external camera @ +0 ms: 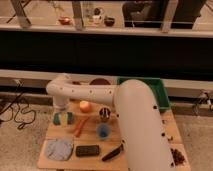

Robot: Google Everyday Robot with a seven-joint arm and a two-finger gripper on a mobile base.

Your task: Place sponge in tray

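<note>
— Where is the sponge (pixel 58 119)?
— On the table (pixel 92 136), left side, just at 6 o'clock of the hand (pixel 62 111), which hangs right over it.
— Gripping it?
— No. The hand stands spread wide, and the sponge lies flat on the wood.
— And the tray (pixel 145 80)?
— Well apart, at 2 o'clock from the sponge, at the table's far right corner.
</note>
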